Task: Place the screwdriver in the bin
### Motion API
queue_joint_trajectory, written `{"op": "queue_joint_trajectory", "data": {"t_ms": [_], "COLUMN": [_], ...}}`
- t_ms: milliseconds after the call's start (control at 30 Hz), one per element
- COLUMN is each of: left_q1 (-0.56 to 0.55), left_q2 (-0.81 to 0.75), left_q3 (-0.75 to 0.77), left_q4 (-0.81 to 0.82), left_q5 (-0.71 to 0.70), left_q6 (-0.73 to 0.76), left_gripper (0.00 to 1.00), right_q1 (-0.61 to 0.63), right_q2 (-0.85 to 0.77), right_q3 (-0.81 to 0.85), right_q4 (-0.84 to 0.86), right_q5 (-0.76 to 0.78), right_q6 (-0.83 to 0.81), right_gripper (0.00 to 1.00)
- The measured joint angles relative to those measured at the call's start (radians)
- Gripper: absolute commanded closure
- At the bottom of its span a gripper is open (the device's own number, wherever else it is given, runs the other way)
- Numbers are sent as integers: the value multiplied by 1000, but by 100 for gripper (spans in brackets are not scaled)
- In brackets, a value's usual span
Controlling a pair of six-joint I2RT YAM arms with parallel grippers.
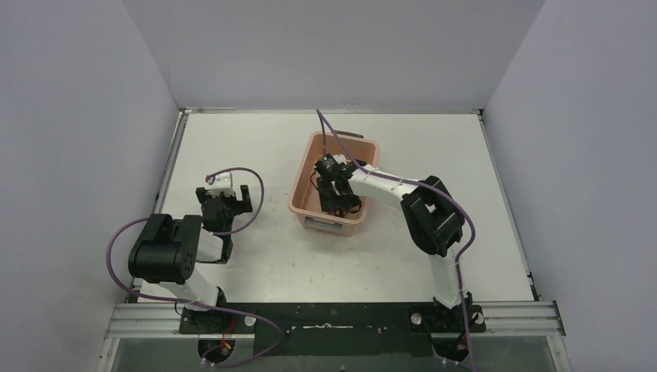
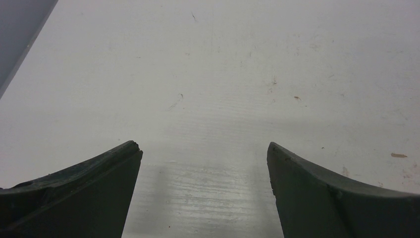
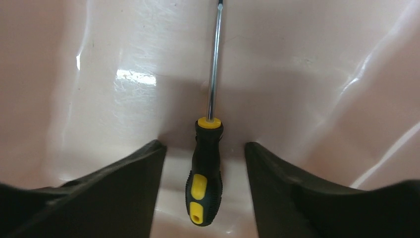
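Right gripper [image 3: 204,145] lowered inside bin [image 3: 307,74], fingers apart, clamping nothing. Screwdriver [image 3: 208,139] lies on pink bin floor, handle in gap between both fingers, touching neither, butt end nearest wrist, metal shaft pointing straight ahead beyond fingertips. Left gripper [image 2: 203,147] well apart from bin, fingers spread wide, holding nothing, bare white table [image 2: 223,59] ahead of fingertips.

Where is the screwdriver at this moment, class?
In the right wrist view the screwdriver lies inside the bin, between the open jaws of the right pincer, touching neither, shaft pointing away.
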Motion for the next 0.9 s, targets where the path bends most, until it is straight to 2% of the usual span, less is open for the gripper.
{"op": "queue_joint_trajectory", "data": {"t_ms": [133,200,367,567,667,900], "left_q1": [0,0,0,0,0,0], "left_q2": [0,0,0,0,0,0], "left_q3": [0,0,0,0,0,0], "left_q4": [0,0,0,0,0,0], "left_q5": [0,0,0,0,0,0], "left_q6": [0,0,0,0,0,0], "left_gripper": [3,3,3,3,3,3], "right_q1": [0,0,-2,-41,-115,-418], "right_q2": [-1,-5,-80,-314,-476,-832], "right_q3": [57,109,232,263,147,-391], "right_q4": [-48,-74,-117,-80,24,341], "right_q5": [27,41,72,86,90,81], "right_q6": [-11,-21,-61,-135,-170,-267], "right_gripper": [9,1,0,0,0,0]}}
